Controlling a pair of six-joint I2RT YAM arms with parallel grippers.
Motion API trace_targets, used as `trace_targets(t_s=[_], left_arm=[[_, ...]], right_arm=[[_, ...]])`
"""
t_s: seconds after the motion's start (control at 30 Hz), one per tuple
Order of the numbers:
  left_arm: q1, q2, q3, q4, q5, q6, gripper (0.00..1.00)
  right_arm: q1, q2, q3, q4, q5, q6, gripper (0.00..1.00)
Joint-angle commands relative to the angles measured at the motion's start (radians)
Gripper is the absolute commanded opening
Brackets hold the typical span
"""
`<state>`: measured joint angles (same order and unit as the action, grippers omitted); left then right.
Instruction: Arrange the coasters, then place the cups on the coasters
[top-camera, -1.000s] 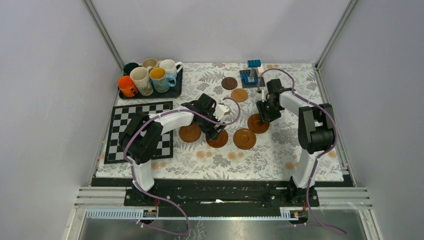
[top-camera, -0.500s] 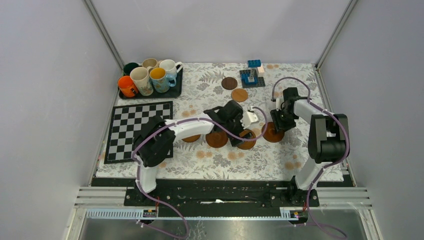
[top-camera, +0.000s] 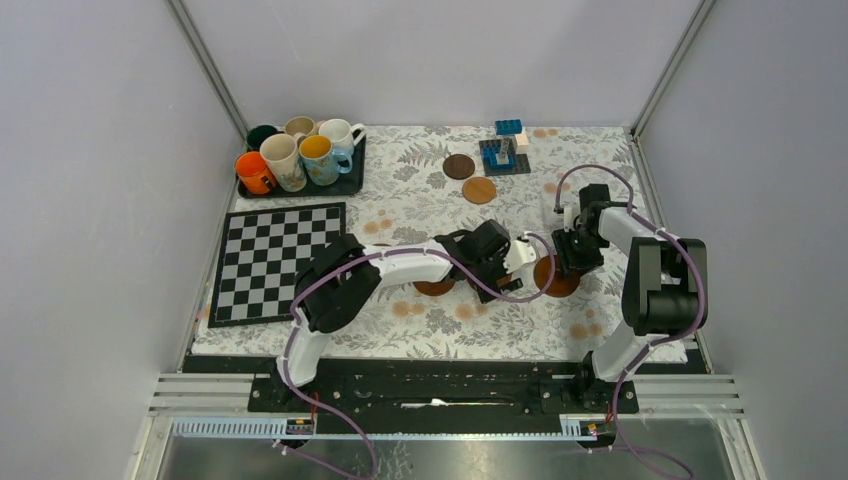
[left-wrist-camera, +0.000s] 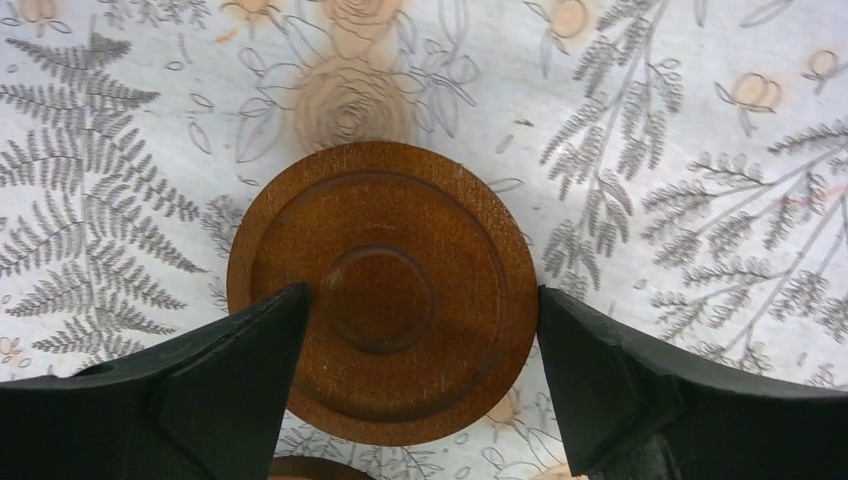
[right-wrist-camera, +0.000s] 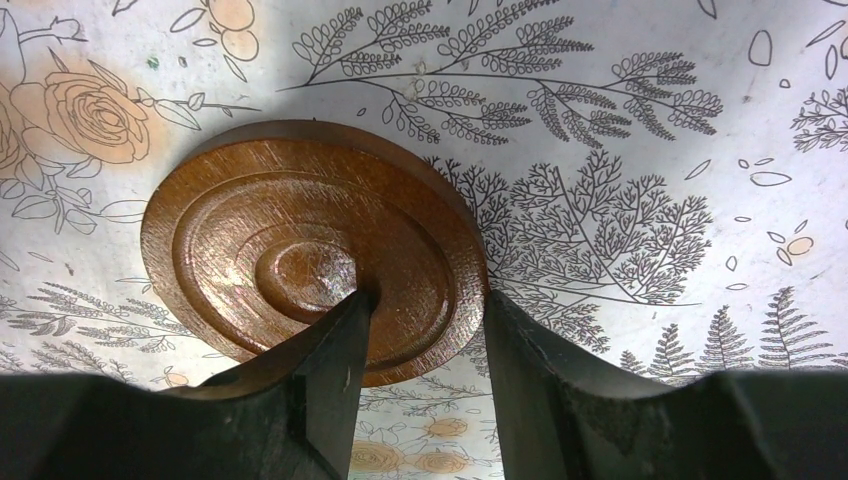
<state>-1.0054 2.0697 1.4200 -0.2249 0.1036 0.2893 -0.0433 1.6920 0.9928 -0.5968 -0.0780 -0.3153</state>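
Two coasters sit under the grippers, centre right in the overhead view. The left gripper (left-wrist-camera: 420, 300) stands wide, its black fingers (left-wrist-camera: 230, 350) either side of the middle coaster (left-wrist-camera: 400, 220), which lies flat on the flowered cloth (left-wrist-camera: 120, 150). One finger overlaps the rim in view and the other sits at its edge; whether either touches is hard to judge. The right gripper (right-wrist-camera: 428, 300) is narrowed astride the rim of the right coaster (right-wrist-camera: 260, 230), one finger by the centre ring and the other outside the edge, and it looks clamped on. A hidden coaster (top-camera: 435, 288) peeks from under the left arm. A dark coaster (top-camera: 459, 166) and a paler coaster (top-camera: 480, 190) lie toward top centre. The cups (top-camera: 300, 150) crowd the black tray (top-camera: 345, 188) at upper left, above the chessboard (top-camera: 270, 255).
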Motion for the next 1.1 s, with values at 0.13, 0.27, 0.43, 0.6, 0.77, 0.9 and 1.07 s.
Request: trace_targets(t_s=[0.13, 0.27, 0.43, 0.6, 0.77, 0.9, 1.07], left_arm=[[0.073, 0.041, 0.071, 0.032, -0.028, 0.015, 0.83], [0.094, 0.043, 0.087, 0.028, 0.036, 0.024, 0.82], [0.109, 0.036, 0.142, -0.012, 0.072, 0.003, 0.89], [0.15, -0.103, 0.081, -0.028, 0.145, -0.005, 0.99], [0.169, -0.262, -0.128, -0.063, 0.191, 0.066, 0.99], [0.169, -0.343, -0.276, -0.046, 0.16, 0.104, 0.99], [0.169, -0.371, -0.382, 0.025, 0.1, 0.108, 0.99]], right_arm=[[0.001, 0.103, 0.094, -0.036, -0.069, 0.05, 0.5], [0.006, 0.157, 0.159, -0.026, -0.085, 0.087, 0.5], [0.029, 0.207, 0.207, -0.018, -0.095, 0.12, 0.49], [0.036, 0.216, 0.216, -0.017, -0.102, 0.121, 0.49], [0.039, 0.211, 0.218, -0.015, -0.117, 0.121, 0.5], [0.074, 0.22, 0.217, -0.013, -0.121, 0.127, 0.5], [0.081, 0.235, 0.221, -0.004, -0.115, 0.14, 0.5]])
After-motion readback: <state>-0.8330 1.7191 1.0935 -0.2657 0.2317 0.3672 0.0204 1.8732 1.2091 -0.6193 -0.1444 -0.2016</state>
